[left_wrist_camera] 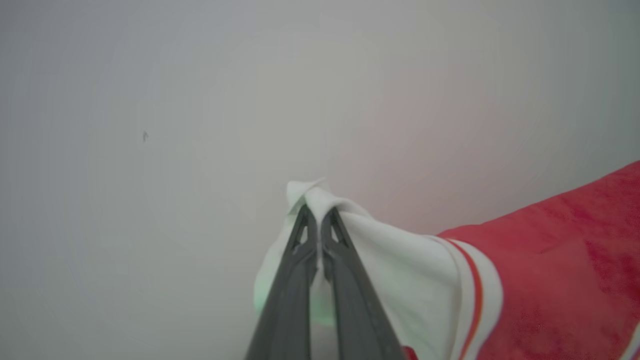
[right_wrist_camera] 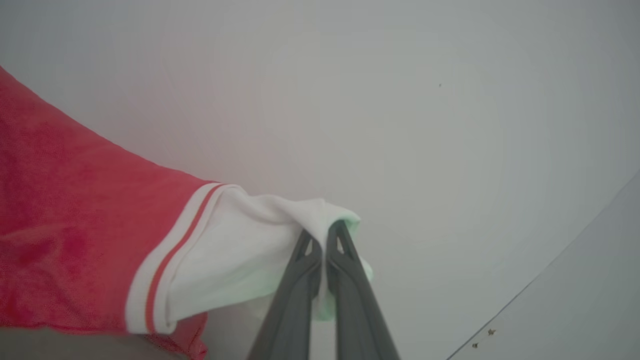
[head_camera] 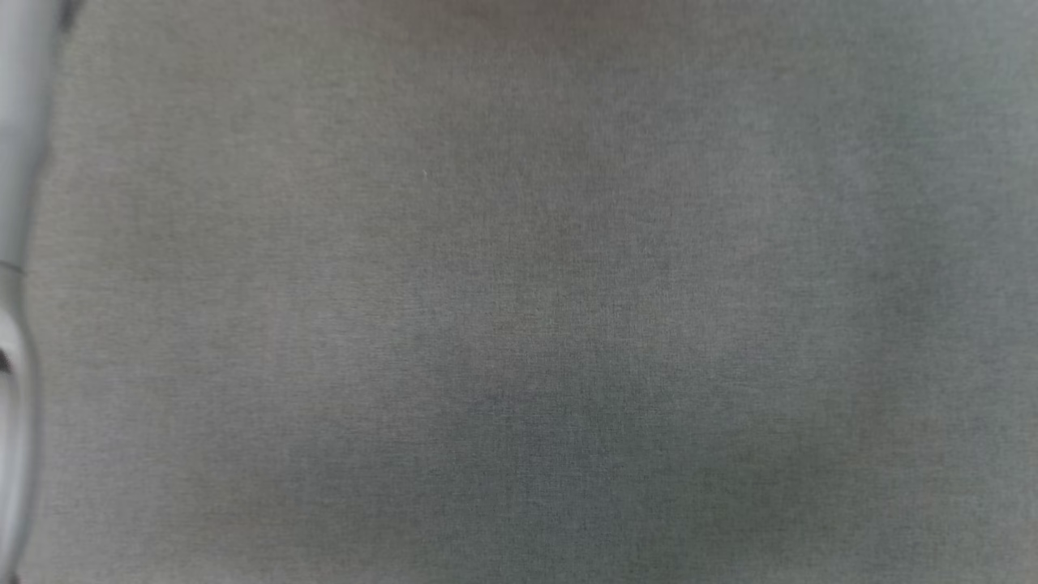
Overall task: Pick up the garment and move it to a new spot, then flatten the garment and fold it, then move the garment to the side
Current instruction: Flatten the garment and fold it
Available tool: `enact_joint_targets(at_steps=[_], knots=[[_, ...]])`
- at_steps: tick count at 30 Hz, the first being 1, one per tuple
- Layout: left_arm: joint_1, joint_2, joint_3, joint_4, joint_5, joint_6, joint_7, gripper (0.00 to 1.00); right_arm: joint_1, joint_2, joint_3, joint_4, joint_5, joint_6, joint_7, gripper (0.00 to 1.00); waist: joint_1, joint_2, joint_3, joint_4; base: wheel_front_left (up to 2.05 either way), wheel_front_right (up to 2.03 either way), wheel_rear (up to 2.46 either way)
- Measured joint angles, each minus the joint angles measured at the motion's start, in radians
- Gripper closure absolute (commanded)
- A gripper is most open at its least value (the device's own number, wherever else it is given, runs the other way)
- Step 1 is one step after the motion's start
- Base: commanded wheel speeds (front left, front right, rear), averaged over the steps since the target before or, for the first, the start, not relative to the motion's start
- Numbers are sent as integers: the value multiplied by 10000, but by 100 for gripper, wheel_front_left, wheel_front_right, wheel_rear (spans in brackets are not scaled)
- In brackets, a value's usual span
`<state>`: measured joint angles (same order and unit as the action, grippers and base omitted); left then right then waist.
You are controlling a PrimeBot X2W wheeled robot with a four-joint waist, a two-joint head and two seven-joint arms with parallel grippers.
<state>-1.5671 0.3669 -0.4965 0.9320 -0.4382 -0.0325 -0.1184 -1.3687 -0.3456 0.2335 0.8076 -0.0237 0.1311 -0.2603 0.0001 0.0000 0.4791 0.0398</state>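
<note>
Left pincer: the left pincer (left_wrist_camera: 318, 212) was seen clenched on a bunched white corner (left_wrist_camera: 400, 260) of the garment (left_wrist_camera: 550, 260), cloth being pinched at the tips of its dark fingers (left_wrist_camera: 290, 290).
Right pincer: the right pincer (right_wrist_camera: 325, 230) was likewise clamped on another white corner (right_wrist_camera: 235, 250), its fingers pressed together.
Garment: the red body was stretched away from each pincer, rightward in the left wrist view and leftward (right_wrist_camera: 75, 210) in the right wrist view.
Edges: a white, red-striped trim (left_wrist_camera: 475, 290) (right_wrist_camera: 165, 270) was seen between corner and red cloth, and again at the right pincer. A thin line (right_wrist_camera: 550, 260) was crossed over the lower right of the pale surface (right_wrist_camera: 425, 125).
Open room: plain pale surface was shown beyond both pincers. A bare grey woven surface (head_camera: 519, 292) was spread across the head view.
Arm pose: a pale forearm (head_camera: 16, 243) was seen blurred along the head view's left edge; its joints could not be told.
</note>
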Motion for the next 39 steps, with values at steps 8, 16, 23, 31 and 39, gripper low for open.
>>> enact_joint_targets(at_steps=[8,16,23,31,39], knots=[[1842,-305,-405,1336,-612,-727,1185,100,1905,194,1597,980,2970,0,562,100,-1,0,-873,100,0,0,0],[4119,-2,-792,872,-1350,-926,2926,100,4132,-1534,3962,-1227,5990,2,2452,100,0,0,-1967,157,0,0,0],[6752,920,-955,-1522,-2104,-859,4380,100,6085,-3214,4878,-3680,7858,4,3799,100,0,0,-2722,203,0,0,0],[11199,2953,-430,-7438,-3198,1440,6623,100,8615,-4907,5252,-5965,9436,2,5359,100,0,1,-3166,239,0,0,0],[14322,4483,176,-11597,-3850,3827,7990,100,10484,-5992,4974,-7474,10385,2,6734,100,0,1,-3090,260,0,0,0]])
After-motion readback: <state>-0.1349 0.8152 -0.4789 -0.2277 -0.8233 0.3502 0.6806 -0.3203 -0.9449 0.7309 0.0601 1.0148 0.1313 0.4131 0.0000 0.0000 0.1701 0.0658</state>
